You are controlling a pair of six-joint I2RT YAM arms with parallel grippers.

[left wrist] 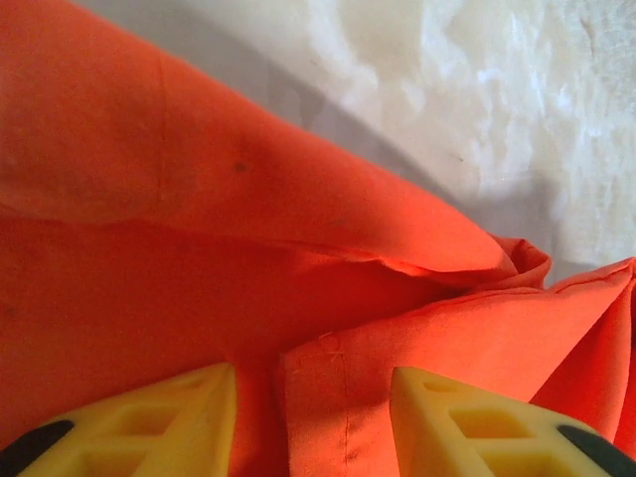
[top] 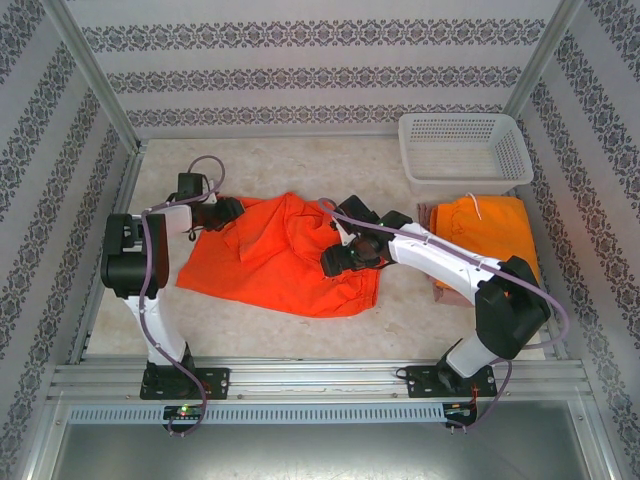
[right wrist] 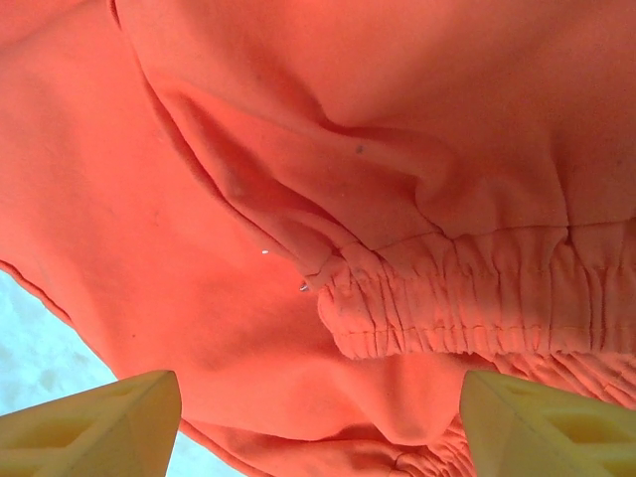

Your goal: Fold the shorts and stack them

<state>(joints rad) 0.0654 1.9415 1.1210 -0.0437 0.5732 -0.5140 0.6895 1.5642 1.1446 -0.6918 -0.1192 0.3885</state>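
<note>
Currently the red-orange shorts (top: 280,260) lie crumpled mid-surface (top: 300,165). Left claw (top: 228,213) sits at their far-left edge. Its yellow fingers (left wrist: 149,422) are apart, astride a hemmed fold; the cloth between is not visibly pinched. Right claw (top: 340,262) hovers over the shorts' right part, fingers (right wrist: 537,427) spread wide, nothing held, with the elastic waistband (right wrist: 477,288) just below. Orange shorts (top: 490,225) lie folded at right on top of the pink shorts (top: 432,215). White basket (top: 465,165) stands just behind that stack.
</note>
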